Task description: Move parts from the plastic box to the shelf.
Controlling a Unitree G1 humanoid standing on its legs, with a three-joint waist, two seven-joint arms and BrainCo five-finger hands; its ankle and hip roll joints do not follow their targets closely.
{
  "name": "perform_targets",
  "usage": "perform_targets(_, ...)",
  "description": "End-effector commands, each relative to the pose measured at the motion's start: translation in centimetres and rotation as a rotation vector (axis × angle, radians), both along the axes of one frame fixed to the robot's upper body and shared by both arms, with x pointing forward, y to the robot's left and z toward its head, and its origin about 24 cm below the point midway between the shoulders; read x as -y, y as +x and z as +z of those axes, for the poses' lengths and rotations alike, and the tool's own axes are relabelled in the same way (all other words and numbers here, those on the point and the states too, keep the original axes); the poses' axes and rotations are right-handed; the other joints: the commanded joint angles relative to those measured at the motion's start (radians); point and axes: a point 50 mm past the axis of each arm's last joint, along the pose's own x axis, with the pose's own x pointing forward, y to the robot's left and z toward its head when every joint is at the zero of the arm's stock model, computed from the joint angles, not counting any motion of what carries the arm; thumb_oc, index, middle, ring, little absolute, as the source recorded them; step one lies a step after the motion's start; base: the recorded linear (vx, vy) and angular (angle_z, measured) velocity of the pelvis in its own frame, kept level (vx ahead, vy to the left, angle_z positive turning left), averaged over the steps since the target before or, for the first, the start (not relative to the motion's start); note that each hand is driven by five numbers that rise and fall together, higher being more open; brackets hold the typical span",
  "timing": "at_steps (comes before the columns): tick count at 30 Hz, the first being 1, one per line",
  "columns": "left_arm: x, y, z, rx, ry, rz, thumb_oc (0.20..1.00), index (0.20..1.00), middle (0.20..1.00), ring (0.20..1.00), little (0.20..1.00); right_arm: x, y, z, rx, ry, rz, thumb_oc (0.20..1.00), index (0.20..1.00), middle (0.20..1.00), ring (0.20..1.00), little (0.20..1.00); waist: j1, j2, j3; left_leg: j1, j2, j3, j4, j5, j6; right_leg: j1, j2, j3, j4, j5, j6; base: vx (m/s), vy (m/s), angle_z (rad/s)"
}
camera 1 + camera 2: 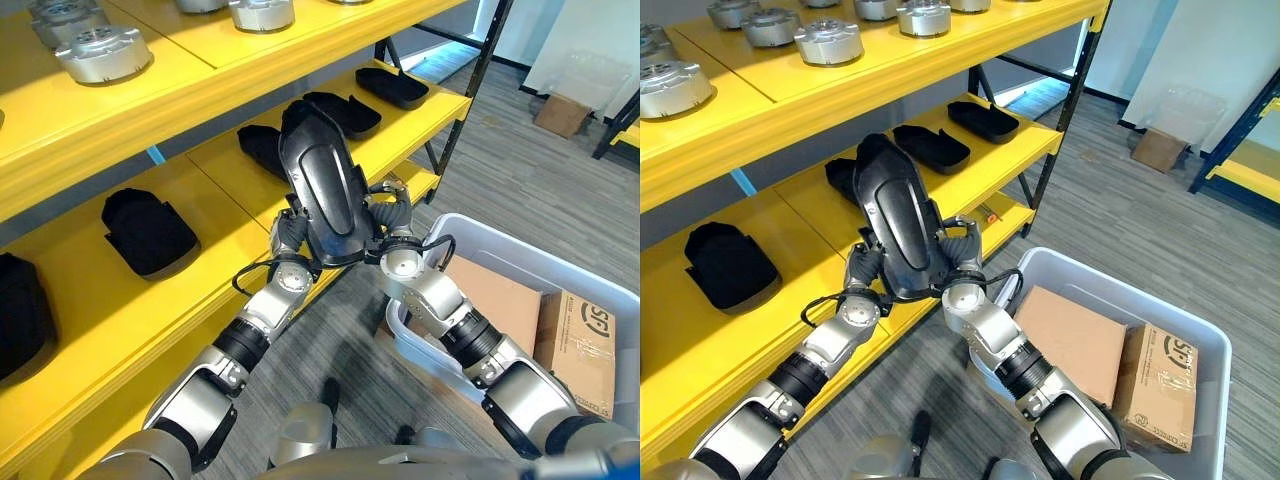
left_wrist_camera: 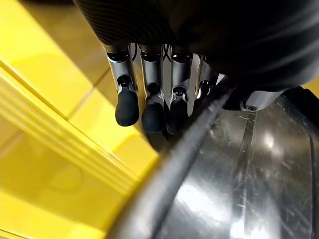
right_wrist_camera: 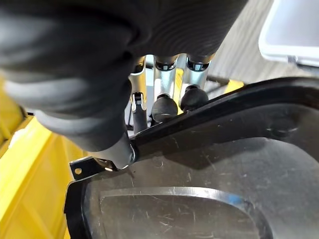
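A long glossy black shell part (image 1: 325,185) is held upright between my two hands, in front of the middle level of the yellow shelf (image 1: 90,300). My left hand (image 1: 290,232) grips its lower left edge; in the left wrist view its fingers (image 2: 127,107) curl behind the rim of the part (image 2: 239,169). On the lower right edge is my right hand (image 1: 395,215), and the right wrist view shows its fingers (image 3: 164,107) and thumb pinching the rim of the part (image 3: 199,169). The grey plastic box (image 1: 520,250) stands on the floor at the right.
Several similar black parts (image 1: 148,230) (image 1: 345,112) lie along the middle shelf level. Silver round parts (image 1: 103,52) sit on the upper level. Cardboard boxes (image 1: 580,340) lie inside the plastic box. Another cardboard box (image 1: 562,113) stands on the floor far right.
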Motion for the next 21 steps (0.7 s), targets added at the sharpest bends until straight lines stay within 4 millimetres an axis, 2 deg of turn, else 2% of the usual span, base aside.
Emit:
perform_targets(1, 3.6, 1.6, 4.3, 0.18, -0.002, -0.121, 0.2, 0.2, 0.2, 0.2, 0.2, -3.8, -1.1, 5.6, 0.211, 0.201, 0.205, 0.2, 0.2, 0.2, 0.2, 0.2, 0.004, -0.02, -0.016, 0.075, -0.051, 0.015, -0.034, -0.092, -0.01, 0.022, 0.047, -0.001, -0.115, 0.093, 0.023, -0.22, -0.124, 0.09)
perform_targets(4, 3.5, 1.5, 4.7, 0.222, 0.0, -0.111, 0.2, 0.2, 0.2, 0.2, 0.2, -4.4, -0.9, 6.3, 0.241, 0.184, 0.24, 0.2, 0.2, 0.2, 0.2, 0.2, 0.006, -0.011, -0.004, 0.004, -0.048, 0.007, -0.03, -0.064, -0.02, -0.012, 0.047, 0.009, -0.153, 0.114, 0.018, -0.26, -0.076, 0.03)
perform_targets(5, 3.4, 1.5, 4.8, 0.232, 0.005, -0.109, 0.2, 0.2, 0.2, 0.2, 0.2, -4.3, -1.0, 6.3, 0.244, 0.179, 0.248, 0.2, 0.2, 0.2, 0.2, 0.2, 0.004, -0.008, -0.001, -0.004, -0.046, 0.023, -0.032, -0.06, -0.024, -0.011, 0.045, 0.002, -0.164, 0.119, 0.021, -0.09, -0.046, 0.03)
perform_targets(6, 3.3, 1.5, 4.8, 0.236, 0.022, -0.106, 0.2, 0.2, 0.2, 0.2, 0.2, -4.2, -1.0, 6.3, 0.251, 0.167, 0.246, 0.2, 0.2, 0.2, 0.2, 0.2, -0.002, -0.005, 0.002, -0.011, -0.042, 0.058, -0.027, -0.059, -0.028, -0.005, 0.04, -0.011, -0.179, 0.125, 0.023, -0.1, -0.065, 0.17)
perform_targets(7, 3.3, 1.7, 5.0, 0.232, 0.043, -0.123, 0.2, 0.2, 0.2, 0.2, 0.2, -3.9, -1.1, 6.7, 0.282, 0.151, 0.234, 0.2, 0.2, 0.2, 0.2, 0.2, -0.013, -0.002, 0.005, -0.03, -0.032, 0.127, -0.003, -0.062, -0.036, 0.003, 0.03, -0.038, -0.193, 0.132, 0.025, -0.18, -0.071, 0.62)
perform_targets(8, 3.8, 2.0, 5.4, 0.238, 0.03, -0.144, 0.2, 0.2, 0.2, 0.2, 0.2, -3.7, -1.1, 7.4, 0.313, 0.143, 0.244, 0.2, 0.2, 0.2, 0.2, 0.2, -0.033, -0.004, 0.017, -0.058, -0.003, 0.205, 0.047, -0.066, -0.05, -0.005, 0.016, -0.071, -0.184, 0.13, 0.02, -0.26, -0.037, 0.85)
perform_targets(9, 4.3, 2.2, 5.6, 0.254, 0.015, -0.138, 0.2, 0.2, 0.2, 0.2, 0.2, -3.9, -1.3, 7.8, 0.32, 0.131, 0.273, 0.2, 0.2, 0.2, 0.2, 0.2, -0.053, -0.008, 0.026, -0.078, 0.024, 0.255, 0.106, -0.078, -0.059, -0.018, 0.0, -0.089, -0.168, 0.126, 0.014, -0.34, 0.051, 1.31)
perform_targets(10, 4.7, 2.3, 5.7, 0.257, 0.006, -0.115, 0.2, 0.2, 0.2, 0.2, 0.2, -4.2, -1.3, 8.1, 0.321, 0.124, 0.304, 0.2, 0.2, 0.2, 0.2, 0.2, -0.074, -0.015, 0.035, -0.085, 0.074, 0.318, 0.187, -0.111, -0.065, -0.034, -0.024, -0.106, -0.139, 0.113, 0.002, -0.24, 0.079, 1.16)
perform_targets(11, 4.7, 2.2, 5.6, 0.254, 0.002, -0.108, 0.2, 0.2, 0.2, 0.2, 0.2, -4.2, -1.3, 8.2, 0.321, 0.125, 0.308, 0.2, 0.2, 0.2, 0.2, 0.2, -0.077, -0.016, 0.036, -0.085, 0.081, 0.326, 0.197, -0.116, -0.066, -0.037, -0.027, -0.109, -0.135, 0.111, 0.0, -0.26, 0.126, 1.15)
perform_targets(13, 4.5, 2.2, 5.5, 0.274, -0.002, -0.088, 0.2, 0.2, 0.2, 0.2, 0.2, -4.2, -1.1, 8.6, 0.306, 0.138, 0.328, 0.2, 0.2, 0.2, 0.2, 0.2, -0.094, -0.022, 0.041, -0.065, 0.159, 0.394, 0.264, -0.146, -0.075, -0.056, -0.066, -0.142, -0.092, 0.091, -0.011, -0.22, 0.147, 0.74)
perform_targets(16, 4.2, 2.0, 5.2, 0.281, -0.016, -0.071, 0.2, 0.2, 0.2, 0.2, 0.2, -4.1, -0.8, 8.5, 0.301, 0.122, 0.342, 0.2, 0.2, 0.2, 0.2, 0.2, -0.094, -0.01, 0.029, -0.044, 0.208, 0.38, 0.264, -0.102, -0.096, -0.065, -0.085, -0.151, -0.079, 0.079, -0.015, -0.14, 0.203, 0.6)
perform_targets(19, 4.2, 1.7, 4.5, 0.273, -0.039, -0.069, 0.2, 0.2, 0.2, 0.2, 0.2, -4.1, -0.9, 8.2, 0.286, 0.093, 0.347, 0.2, 0.2, 0.2, 0.2, 0.2, -0.096, 0.016, 0.017, -0.026, 0.269, 0.361, 0.219, -0.004, -0.129, -0.062, -0.106, -0.165, -0.068, 0.069, -0.016, -0.18, 0.406, 0.51)
perform_targets(21, 4.6, 1.6, 4.2, 0.27, -0.052, -0.061, 0.2, 0.2, 0.2, 0.2, 0.2, -4.0, -0.8, 7.9, 0.277, 0.084, 0.342, 0.2, 0.2, 0.2, 0.2, 0.2, -0.103, 0.034, 0.017, -0.002, 0.282, 0.395, 0.166, 0.004, -0.132, -0.053, -0.123, -0.194, -0.052, 0.062, -0.012, -0.19, 0.462, 0.98)
